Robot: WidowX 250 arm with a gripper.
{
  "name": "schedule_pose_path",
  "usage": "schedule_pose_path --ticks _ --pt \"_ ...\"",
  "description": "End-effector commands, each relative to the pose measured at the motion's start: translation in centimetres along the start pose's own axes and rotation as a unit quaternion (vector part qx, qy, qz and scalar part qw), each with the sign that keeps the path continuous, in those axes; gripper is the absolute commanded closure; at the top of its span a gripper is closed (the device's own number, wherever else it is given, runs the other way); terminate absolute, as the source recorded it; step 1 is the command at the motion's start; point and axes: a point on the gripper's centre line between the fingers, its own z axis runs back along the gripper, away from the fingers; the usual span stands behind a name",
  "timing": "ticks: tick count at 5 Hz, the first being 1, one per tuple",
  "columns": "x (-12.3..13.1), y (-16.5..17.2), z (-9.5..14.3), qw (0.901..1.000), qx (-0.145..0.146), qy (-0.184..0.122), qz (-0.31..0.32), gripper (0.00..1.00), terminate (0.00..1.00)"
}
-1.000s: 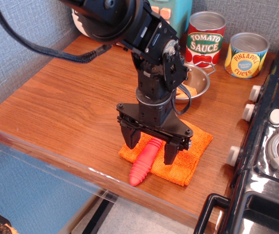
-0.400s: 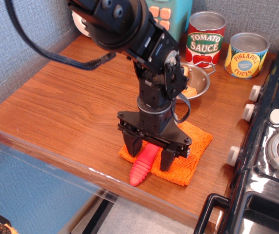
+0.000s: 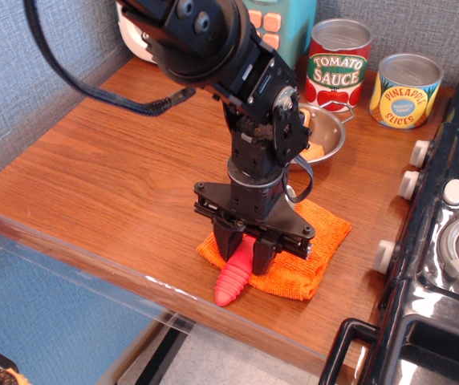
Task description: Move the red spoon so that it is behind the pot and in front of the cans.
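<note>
The red spoon [image 3: 233, 280] lies on the orange cloth [image 3: 310, 257] near the table's front edge; only its ribbed handle shows, its bowl hidden under the gripper. My gripper [image 3: 246, 255] points straight down with its fingers closed around the handle's upper part. The pot [image 3: 326, 138] sits behind my arm, partly hidden, with something orange inside. The cans stand at the back: the red Tomato Sauce tin [image 3: 339, 64] and the yellow Pineapple Slices tin [image 3: 406, 90].
A black toy stove [image 3: 446, 241] fills the right side. A teal box [image 3: 282, 20] and a white item stand at the back wall. The table's front edge [image 3: 133, 273] runs just below the spoon's tip.
The gripper has come down onto the cloth and its fingers have closed from wide apart to tight around the spoon's handle.
</note>
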Motion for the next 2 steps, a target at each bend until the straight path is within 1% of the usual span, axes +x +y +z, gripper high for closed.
schedule_pose_path --ticks 1,2 --pt "0.9 0.1 2.1 0.9994 -0.014 -0.031 0.003 1.00 0.00" --pt "1.3 0.6 5.3 0.9973 -0.031 -0.065 0.012 1.00 0.00"
